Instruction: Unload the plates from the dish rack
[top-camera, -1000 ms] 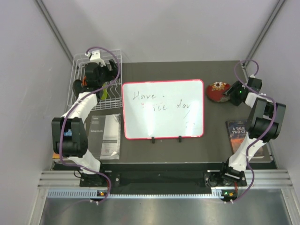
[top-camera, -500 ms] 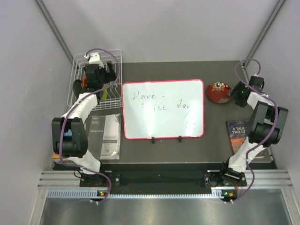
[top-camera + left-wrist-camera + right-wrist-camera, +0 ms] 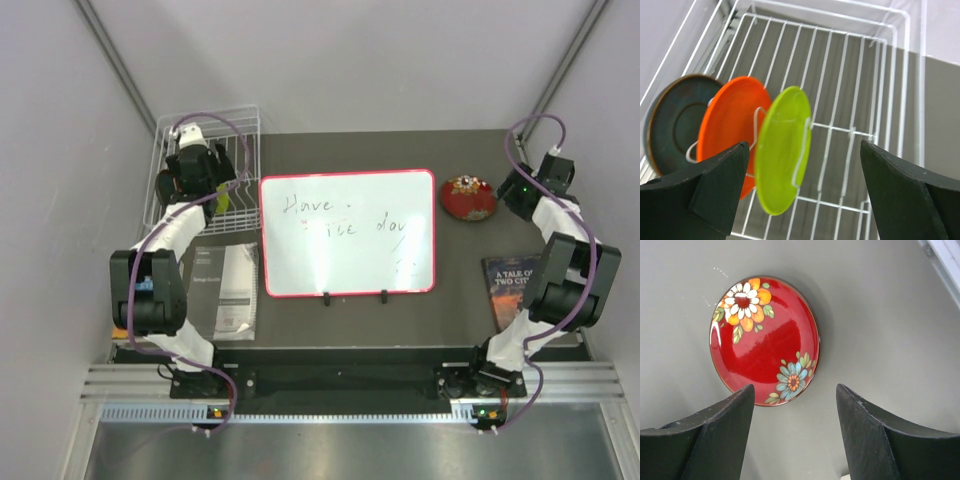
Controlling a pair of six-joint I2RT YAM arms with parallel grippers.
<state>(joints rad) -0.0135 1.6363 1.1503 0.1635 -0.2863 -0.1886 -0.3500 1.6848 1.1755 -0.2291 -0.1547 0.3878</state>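
Left claw (image 3: 802,145) spread over rack (image 3: 860,75) | right claw (image 3: 795,390) spread, clear of red plate (image 3: 765,340) on counter (image 3: 890,315) | next: straddle green plate (image 3: 782,155) rim squarely, pinch firmly, lift straight up

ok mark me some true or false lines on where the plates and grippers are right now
1. The teal plate, orange plate and lime green plate stand on edge in the dish rack. True.
2. The lime green plate is the middle one of the three. False: the orange plate is in the middle.
3. The red plate lies flat on the table, outside the dish rack. True.
4. The right gripper is shut on the red plate. False: its jaws are open and the plate lies free.
5. The left gripper is open. True.
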